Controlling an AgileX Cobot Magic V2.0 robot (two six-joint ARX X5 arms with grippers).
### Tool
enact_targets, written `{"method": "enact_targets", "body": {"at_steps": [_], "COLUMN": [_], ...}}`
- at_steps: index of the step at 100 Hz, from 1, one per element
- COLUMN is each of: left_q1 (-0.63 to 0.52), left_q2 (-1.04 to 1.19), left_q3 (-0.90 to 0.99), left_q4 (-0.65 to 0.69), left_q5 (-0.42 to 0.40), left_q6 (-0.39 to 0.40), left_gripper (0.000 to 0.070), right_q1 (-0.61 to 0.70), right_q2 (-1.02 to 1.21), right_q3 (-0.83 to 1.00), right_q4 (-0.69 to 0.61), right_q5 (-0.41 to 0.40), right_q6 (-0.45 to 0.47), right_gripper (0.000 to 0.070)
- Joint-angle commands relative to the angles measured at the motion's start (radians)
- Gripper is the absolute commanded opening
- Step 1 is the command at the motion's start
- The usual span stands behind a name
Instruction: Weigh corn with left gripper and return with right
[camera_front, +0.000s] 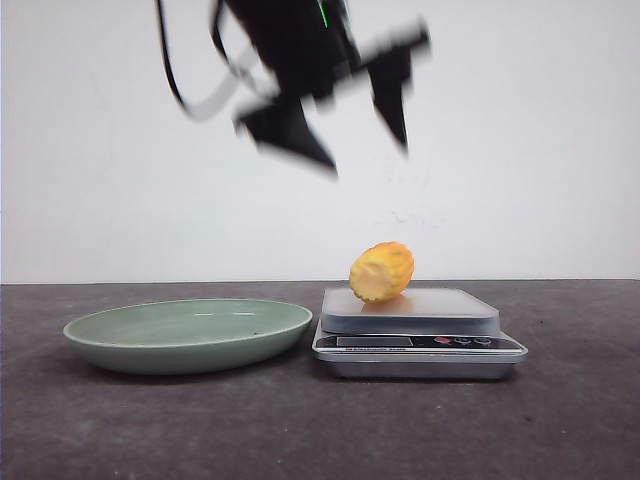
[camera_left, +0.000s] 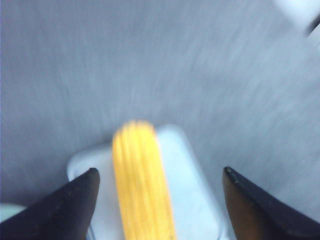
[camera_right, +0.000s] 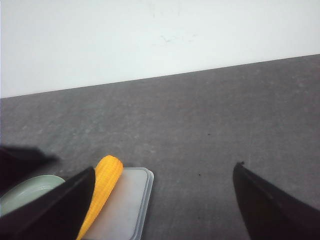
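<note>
The corn (camera_front: 381, 271), a yellow-orange cob piece, lies on the platform of a silver kitchen scale (camera_front: 440, 312). My left gripper (camera_front: 367, 157) hangs open and empty high above the scale, blurred by motion. In the left wrist view the corn (camera_left: 142, 185) lies on the scale (camera_left: 192, 190) far below the open left gripper (camera_left: 160, 170). My right gripper (camera_right: 164, 167) is open and empty. It does not show in the front view. In the right wrist view the corn (camera_right: 105, 182) lies on the scale (camera_right: 127, 205), beside one finger.
A shallow pale green plate (camera_front: 188, 335) stands empty on the dark table just left of the scale; its edge shows in the right wrist view (camera_right: 25, 187). A white wall runs behind the table.
</note>
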Motion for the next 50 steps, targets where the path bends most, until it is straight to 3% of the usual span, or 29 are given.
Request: {"method": "enact_targets", "body": {"at_steps": [1,28,50], "left_q1": [0.007,0.068,0.096], "left_q2": [-0.074,-0.422,-0.669], "left_q3": [0.027,0.027,0.026], "left_q4": [-0.034,-0.285,-0.444], "left_q5": [-0.021,-0.149,-0.274], "left_q6": [0.076,0.195,0.21], "left_gripper": [0.0476,0.0476,0.0476], "right_q1": [0.001,0.03,0.06], "right_q2": [0.003,0.003,0.004], "right_q3": [0.016,0.016,0.016], "right_q4": [-0.001,-0.02,-0.016], "right_q5": [-0.011,-0.014,-0.03], "right_q6": [-0.009,-0.027,-0.029], "right_gripper": [0.0558,0.056,0.0564]}}
